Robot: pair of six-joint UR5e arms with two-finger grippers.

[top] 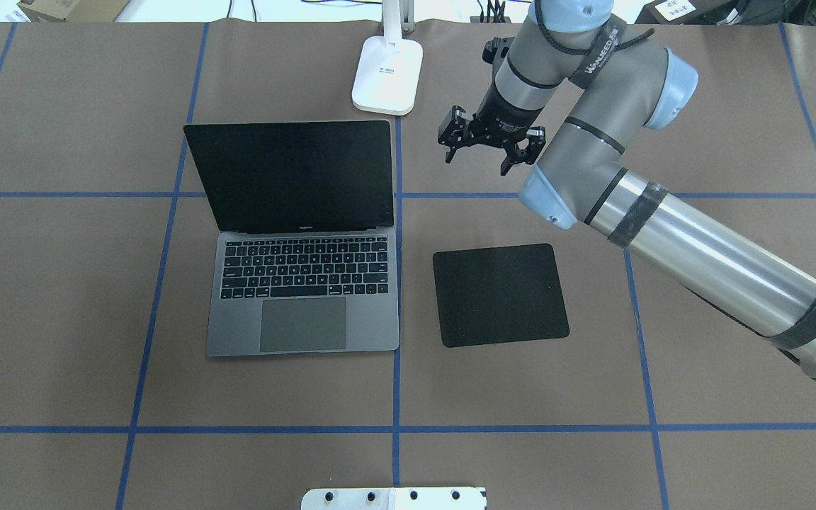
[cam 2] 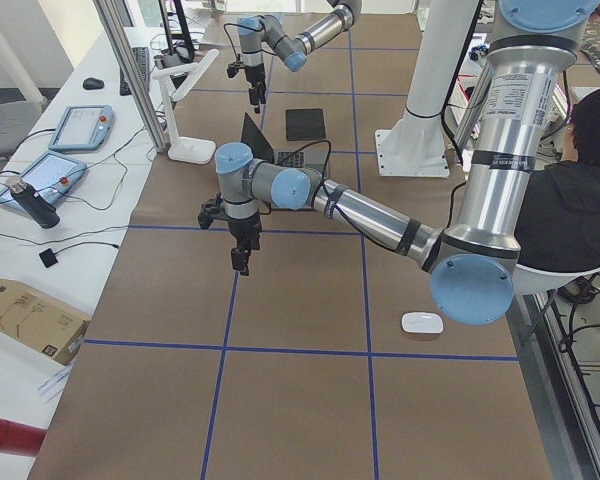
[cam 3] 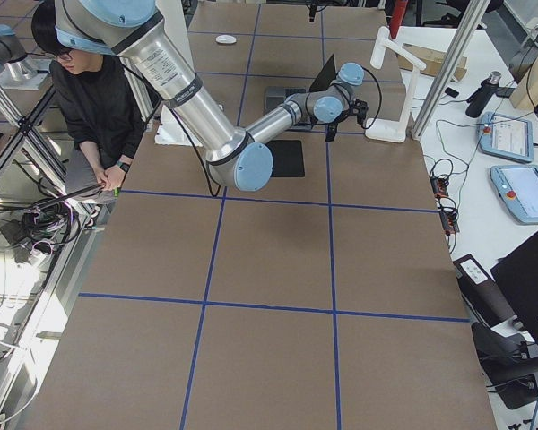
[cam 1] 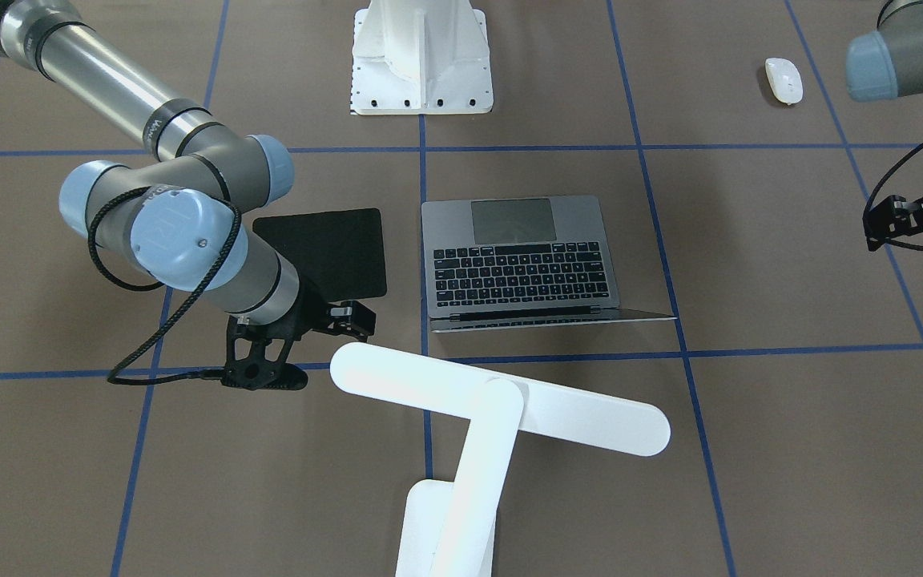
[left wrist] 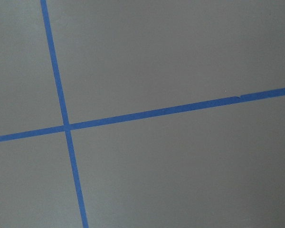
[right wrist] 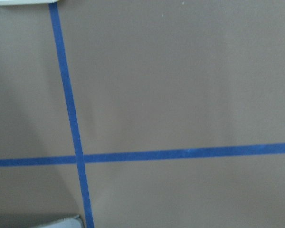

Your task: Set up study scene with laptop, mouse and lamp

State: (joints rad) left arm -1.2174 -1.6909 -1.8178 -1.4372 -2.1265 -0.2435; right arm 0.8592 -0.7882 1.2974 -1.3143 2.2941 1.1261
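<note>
laptop [top: 302,322] grey, black keys | mouse [cam 1: 783,80] white | lamp [cam 1: 590,417] white | mat [top: 500,294] black

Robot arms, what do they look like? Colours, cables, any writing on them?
The right arm and left arm are silver metal tubes with grey joints and pale blue round caps. Black bands ring the tubes. A black cable loops along each wrist. The right gripper is black, with two fingers. A black strap near it carries white lettering.

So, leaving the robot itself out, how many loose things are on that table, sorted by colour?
White: 2, the lamp and the mouse
Grey: 1, the laptop
Black: 1, the mat
Total: 4
</note>
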